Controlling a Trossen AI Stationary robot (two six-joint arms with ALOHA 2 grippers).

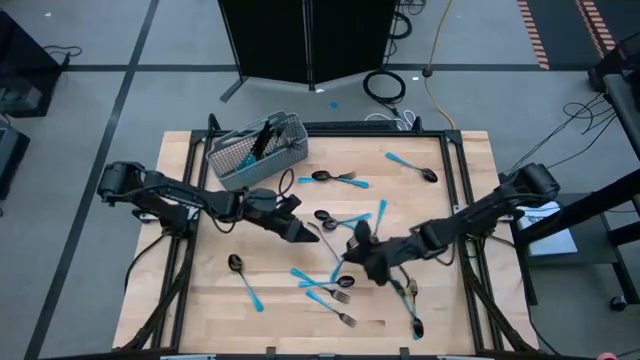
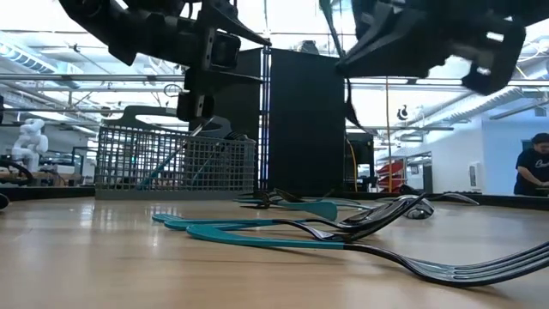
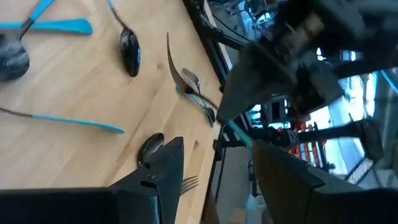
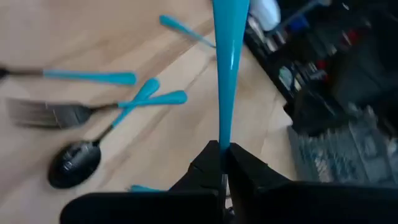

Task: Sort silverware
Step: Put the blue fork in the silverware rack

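Several pieces of silverware (image 1: 335, 290) with dark heads and light-blue handles lie flat, scattered over the wooden table; more stand in the grey wire basket (image 1: 255, 148). Above the table's middle, my right gripper (image 1: 354, 244) is shut on one piece. Its blue handle (image 4: 227, 74) points toward my left gripper (image 1: 306, 235). My left gripper (image 3: 217, 148) is open and faces the right one at close range. The blue handle's end (image 3: 239, 134) shows just ahead of its fingers, touching neither. In the low view both grippers hang well above the tabletop. My right gripper pinches the piece between its two fingers at the narrow end of the blue handle (image 4: 224, 138). The head sticks out past the fingers, on the side away from the handle. The handle sticks straight out ahead of the fingers, toward the table's left side. The piece is lifted clear of the table.
Spoons and forks lie under and around both grippers, thickest toward the near edge (image 1: 345, 318). A lone spoon (image 1: 412, 166) lies near the far right corner and another spoon (image 1: 243, 277) toward the near left. The basket (image 2: 176, 163) stands at the far left. Black rails frame the table.
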